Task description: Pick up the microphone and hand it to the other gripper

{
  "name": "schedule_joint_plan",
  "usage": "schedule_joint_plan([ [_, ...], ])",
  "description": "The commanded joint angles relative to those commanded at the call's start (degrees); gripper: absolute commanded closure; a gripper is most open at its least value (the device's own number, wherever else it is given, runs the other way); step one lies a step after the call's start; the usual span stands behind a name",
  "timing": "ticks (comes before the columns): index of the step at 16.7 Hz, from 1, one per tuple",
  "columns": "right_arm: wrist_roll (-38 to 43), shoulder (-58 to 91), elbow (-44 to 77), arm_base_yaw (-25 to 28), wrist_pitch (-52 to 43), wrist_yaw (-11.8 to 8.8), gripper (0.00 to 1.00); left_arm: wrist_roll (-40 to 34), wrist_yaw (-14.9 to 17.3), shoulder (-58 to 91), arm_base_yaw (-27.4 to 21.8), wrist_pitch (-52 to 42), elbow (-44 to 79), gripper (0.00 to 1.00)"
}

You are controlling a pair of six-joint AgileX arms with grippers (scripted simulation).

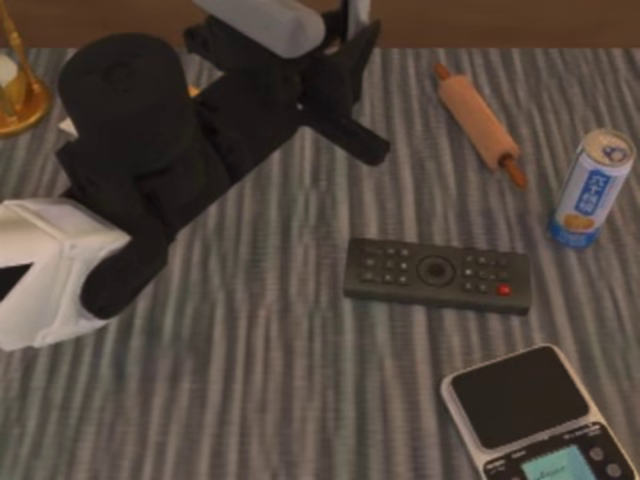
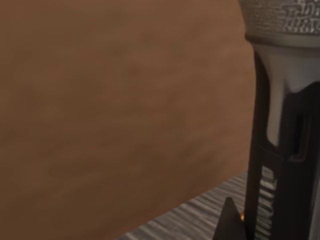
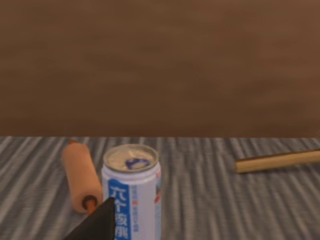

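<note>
The microphone (image 2: 282,165), a black handle with a silver mesh head, stands upright and close up in the left wrist view. My left gripper (image 2: 260,220) is shut on its handle; one pointed fingertip (image 2: 230,217) shows beside it. From above, my left gripper (image 1: 348,65) is raised at the back centre of the table, and only a light sliver of the microphone (image 1: 357,12) shows at the top edge. My right arm is outside the top view. One dark finger (image 3: 97,225) of the right gripper shows low and left of centre in its wrist view, with nothing against it.
A flat black remote (image 1: 437,275) lies mid-table. A wooden rolling pin (image 1: 478,122) and a blue-and-white can (image 1: 592,188) are at the back right, a white scale (image 1: 540,410) at the front right and a gold stand (image 1: 15,95) at the back left.
</note>
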Motion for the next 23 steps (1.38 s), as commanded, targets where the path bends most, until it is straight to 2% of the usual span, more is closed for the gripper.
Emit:
schedule_joint_plan([
  [2,-0.15,1.9,1.51,1.08,0.59,-0.81,0.0,0.0,0.0,0.0,0.0,0.0,0.0,1.0],
  [5,-0.48,9.38,6.85,4.7,2.78,-3.47,0.0,0.0,0.0,0.0,0.0,0.0,0.0,1.0],
  [14,-0.73,49.27,33.27,20.67,15.13,-15.16,0.0,0.0,0.0,0.0,0.0,0.0,0.0,1.0],
  [17,-0.92,60.12,40.56,25.1,18.49,-18.39,0.0,0.0,0.0,0.0,0.0,0.0,0.0,1.0],
  [20,-1.04,66.75,44.91,27.97,20.27,-20.48,0.0,0.0,0.0,0.0,0.0,0.0,0.0,1.0],
  [23,-1.07,68.52,45.98,28.74,20.64,-21.04,0.0,0.0,0.0,0.0,0.0,0.0,0.0,1.0],
])
